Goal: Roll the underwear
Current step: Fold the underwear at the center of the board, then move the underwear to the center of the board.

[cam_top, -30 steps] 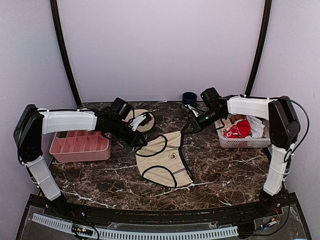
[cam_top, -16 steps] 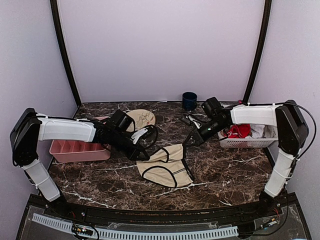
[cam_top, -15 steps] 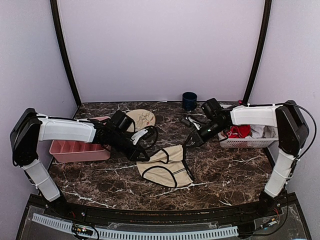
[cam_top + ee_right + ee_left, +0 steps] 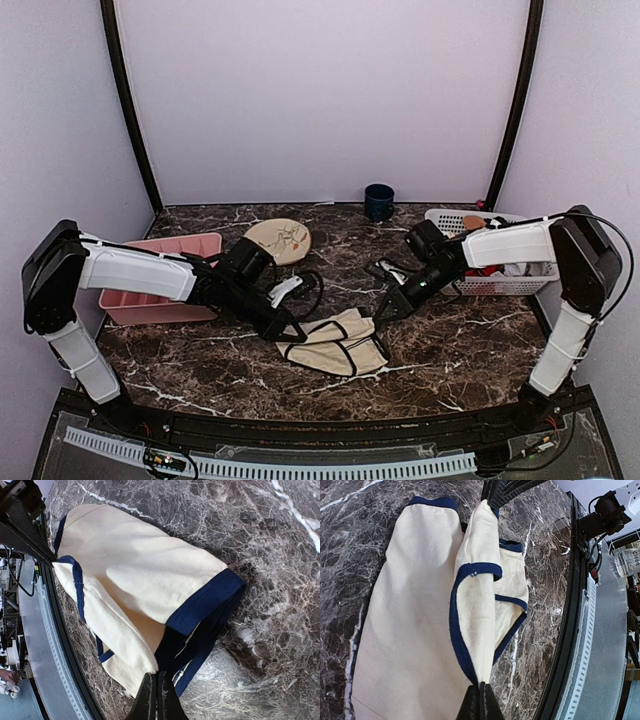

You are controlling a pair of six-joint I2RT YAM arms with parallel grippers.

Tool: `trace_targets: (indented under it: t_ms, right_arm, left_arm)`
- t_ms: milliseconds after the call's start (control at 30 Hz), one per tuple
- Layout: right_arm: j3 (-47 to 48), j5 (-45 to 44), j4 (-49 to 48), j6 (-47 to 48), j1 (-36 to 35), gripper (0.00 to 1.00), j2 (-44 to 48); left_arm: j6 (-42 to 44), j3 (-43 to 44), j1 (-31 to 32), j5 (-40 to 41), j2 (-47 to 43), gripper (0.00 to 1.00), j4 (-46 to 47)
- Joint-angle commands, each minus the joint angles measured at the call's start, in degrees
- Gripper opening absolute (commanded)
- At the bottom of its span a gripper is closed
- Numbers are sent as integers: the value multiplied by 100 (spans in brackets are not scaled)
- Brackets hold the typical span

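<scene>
Down low over the marble table (image 4: pixel 450 350) with both arms, pinching from either side. Closed hard at the left gripper (image 4: pixel 480 695), fingertips pressed together on a raised ridge of the underwear (image 4: pixel 332 343), with no daylight between. Same story at the right gripper (image 4: pixel 155 682): shut tight on a doubled edge beside the dark trim, with nothing else in the grasp.

Holding opposite ends like this to keep the fold taut and square, by the look of it, so as to lay one layer evenly over the other before any rolling proper.

Lying near the front middle of the table, between the two grippers. Well apart from the pink compartment tray (image 4: pixel 150 290) on the left and the white basket (image 4: pixel 500 275) on the right. Apart too from the patterned plate (image 4: pixel 280 240) and the dark cup (image 4: pixel 379 200) at the back.

Cream, soft and matte, edged in a thin dark band, navy-looking up close. Folded over on itself rather than spread flat: a broad lower panel on the marble, a narrower flap raised above it, and trim loops poking out at one end. Not yet a roll, more a loose fold, so probably early in the job. Limp stuff, likely to sag or spring open on release.
</scene>
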State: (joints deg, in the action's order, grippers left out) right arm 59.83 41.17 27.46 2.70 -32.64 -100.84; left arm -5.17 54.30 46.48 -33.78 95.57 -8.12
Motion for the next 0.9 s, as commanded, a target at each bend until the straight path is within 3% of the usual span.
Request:
trace_targets:
  t_ms: [0, 167, 267, 333, 400, 633, 767, 867]
  right_arm:
    - [-22, -25, 34, 64, -20, 0, 284]
    - [-40, -40, 375, 175, -18, 3, 315]
    - [-1, 80, 621, 209, -23, 26, 326]
    - [58, 143, 685, 137, -10, 40, 344]
    - [169, 115, 713, 15, 3, 45, 352]
    - [380, 123, 502, -322, -152, 36, 238]
    - [240, 84, 457, -376, -373, 30, 64]
    - [-1, 38, 303, -502, -421, 27, -17]
  left_arm:
    - [-100, -201, 82, -170, 102, 0, 203]
    - [-70, -202, 283, -152, 235, 0, 214]
    - [9, -82, 471, -174, 354, 3, 113]
    - [124, 22, 613, -107, 385, 16, -82]
    - [144, 15, 634, -178, 272, 26, -127]
    - [-232, -192, 501, 484, -265, 30, 121]
    - [-451, 34, 424, 1265, 127, 29, -242]
    - [-520, 284, 341, 1415, 571, 28, -510]
